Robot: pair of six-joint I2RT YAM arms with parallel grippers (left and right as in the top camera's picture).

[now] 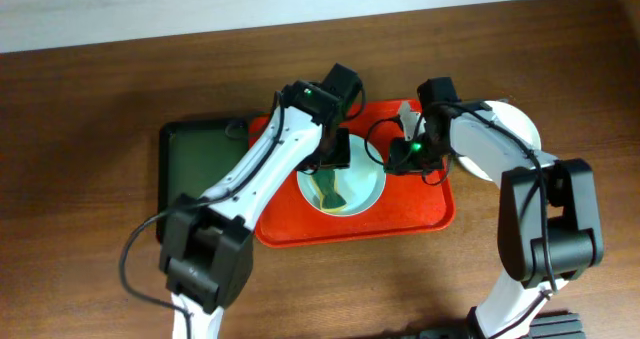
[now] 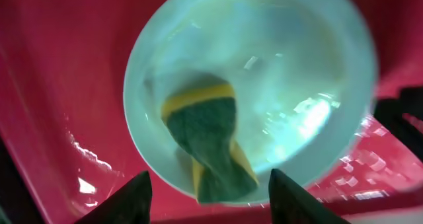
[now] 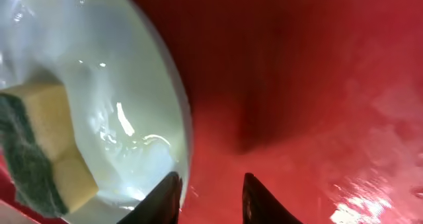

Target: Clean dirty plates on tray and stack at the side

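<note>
A sponge (image 2: 208,141) lies on the plate (image 2: 297,65) in the tray (image 2: 53,118), its long axis pointing into the open, empty jaws of the left arm (image 1: 265,164) (the nearer one). The right arm (image 1: 470,144), jaws slightly parted, sits at the plate's right edge.

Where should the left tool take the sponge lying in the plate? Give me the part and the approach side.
Take the sponge across its two long edges near the middle, coming straight down from above. It lies low in the well of the plate, whose raised rim blocks a sideways approach. The left tool hangs over it with its jaws open.
</note>
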